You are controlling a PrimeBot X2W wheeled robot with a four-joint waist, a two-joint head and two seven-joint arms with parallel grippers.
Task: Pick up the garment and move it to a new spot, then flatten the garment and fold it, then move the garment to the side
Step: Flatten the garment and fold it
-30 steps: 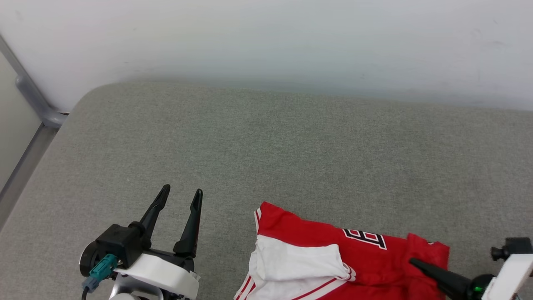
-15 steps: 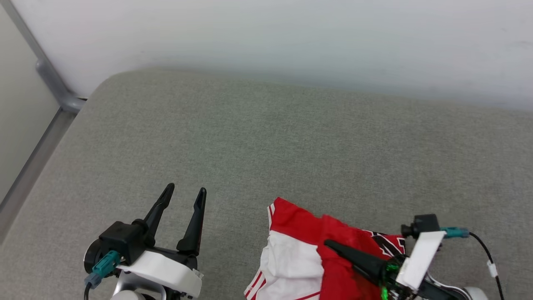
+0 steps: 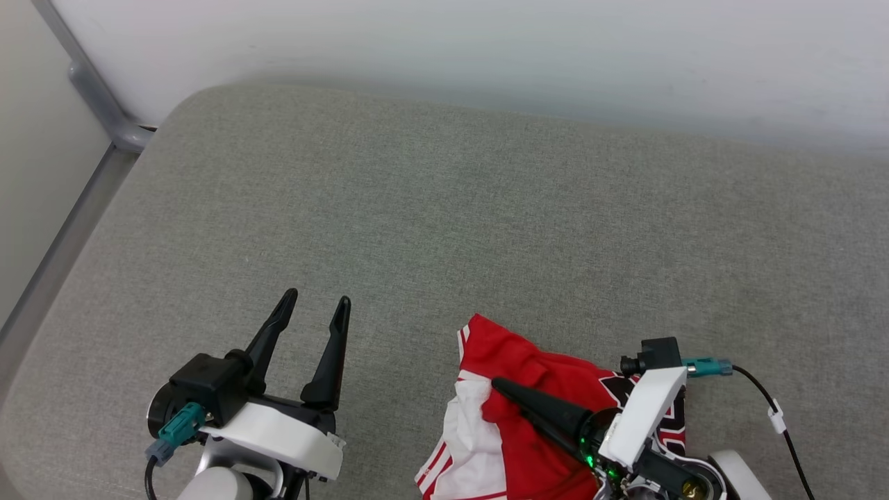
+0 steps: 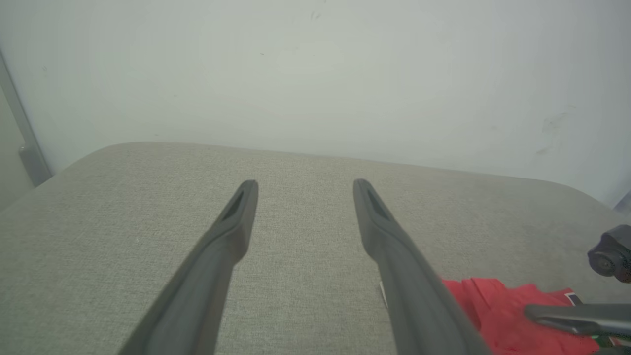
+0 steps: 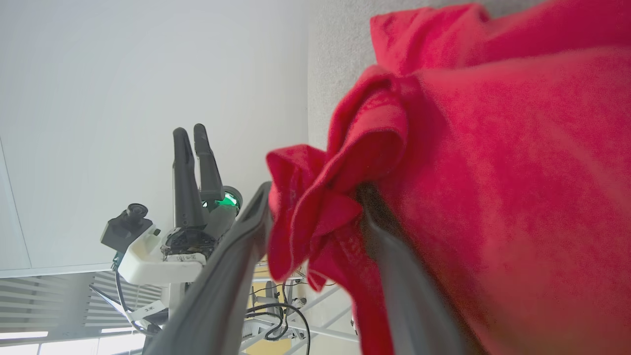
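Note:
The garment lies bunched at the near edge of the grey cushion, red with a white sleeve and striped trim. A red fold is drawn over the white part. My right gripper lies on it, pointing up-left. In the right wrist view its fingers stand apart, with a loose wad of the garment between them and draped over the right one. My left gripper hovers open and empty over bare cushion, left of the garment. The same gripper has nothing between its fingers.
A white wall rises behind the cushion. A grey metal rail runs along its left side. My right wrist's black cable trails over the cushion at the right. Wide bare cushion stretches beyond both grippers.
My right gripper has carried a red fold leftward across the garment, over the white sleeve, and its fingers have spread apart. The head camera has shifted. The left gripper stays open.

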